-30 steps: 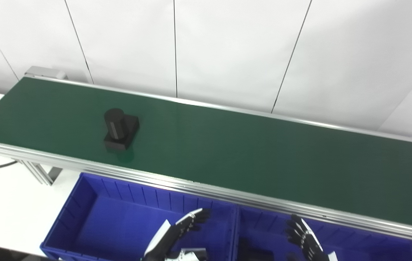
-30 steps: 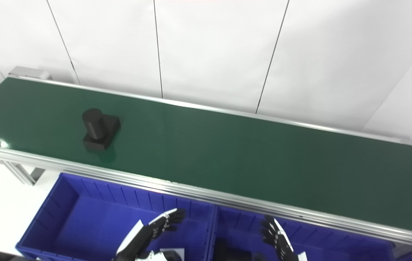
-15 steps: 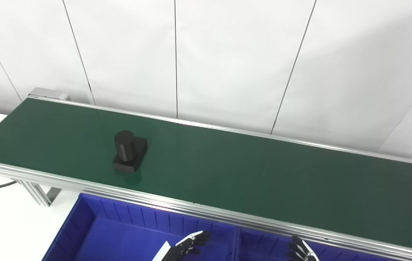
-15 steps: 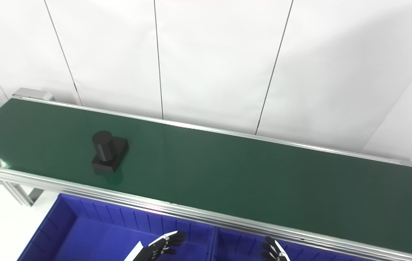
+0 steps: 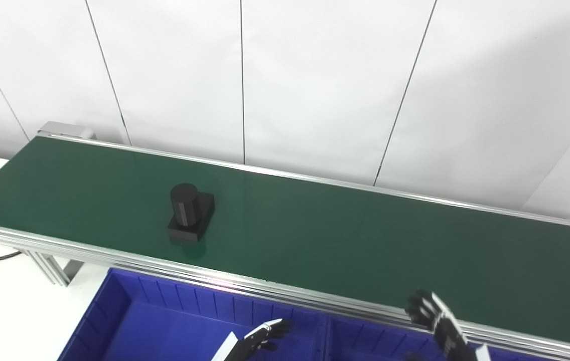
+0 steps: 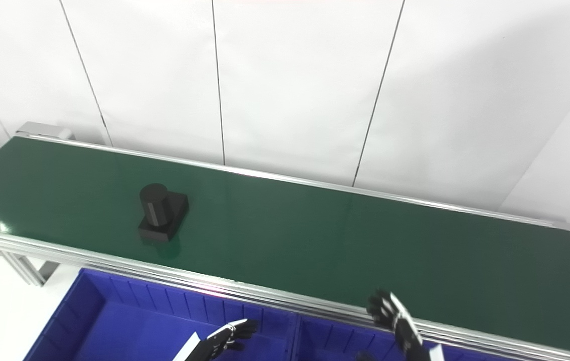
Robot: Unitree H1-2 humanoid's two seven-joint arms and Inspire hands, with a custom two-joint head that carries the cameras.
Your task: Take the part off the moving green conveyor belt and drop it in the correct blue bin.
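The right hand (image 5: 438, 321), a black robotic hand with pale bands along its fingers, sits at the lower right of the frame with its fingers spread and nothing in them, its tips over the near aluminium rail (image 5: 315, 298) of the conveyor. The left hand (image 5: 260, 338), of the same make, shows only at the bottom centre, low over the left bin; its fingers look loosely extended and it holds nothing.

The step in hand appears to be the reach and wait for the part. The black part (image 5: 190, 214), a short upright cylinder on a flat rectangular block, stands on the dark green conveyor belt (image 5: 365, 240) at centre left, well apart from both hands and close to the belt's near edge. To do this well, the raised right hand should probably clear the rail, keep its fingers wide, and meet the part where the belt will bring it rather than chase it. The upright cylinder looks like the easiest place to close on. A late or sideways touch could tip the part or knock it off the near edge.

Two blue plastic bins run along the bottom of the frame below the rail. The left blue bin (image 5: 114, 306) has ribbed walls, and what shows of its floor is bare. Only the rim and a strip of wall of the right blue bin (image 5: 365, 336) show; its contents cannot be seen.
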